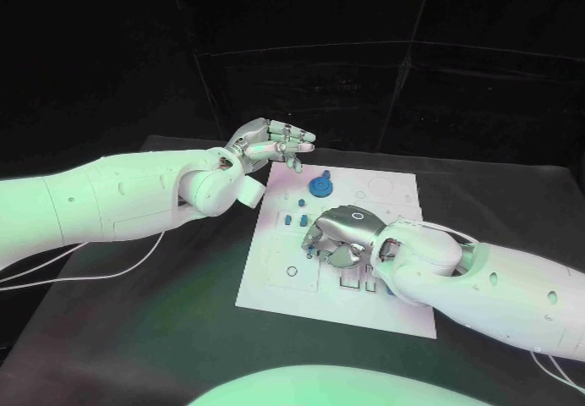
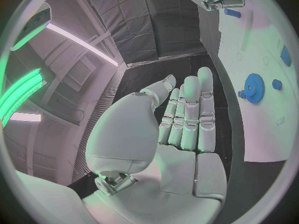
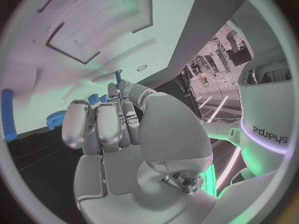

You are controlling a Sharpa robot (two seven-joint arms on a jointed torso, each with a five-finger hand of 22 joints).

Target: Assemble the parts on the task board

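the white task board [image 1: 402,313] lies flat in the middle of the black surface [image 1: 146,338], its face marked with outlines and recesses. a blue gear [image 1: 320,186] sits near its far edge, with small blue pegs [image 1: 289,220] standing just nearer.

Gear [image 1: 320,186] on task board [image 1: 275,283]

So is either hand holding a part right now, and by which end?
Left hand holds nothing, fingers straight. Right hand lies knuckles-up over the task board; whether its fingertips grip a part cannot be told.
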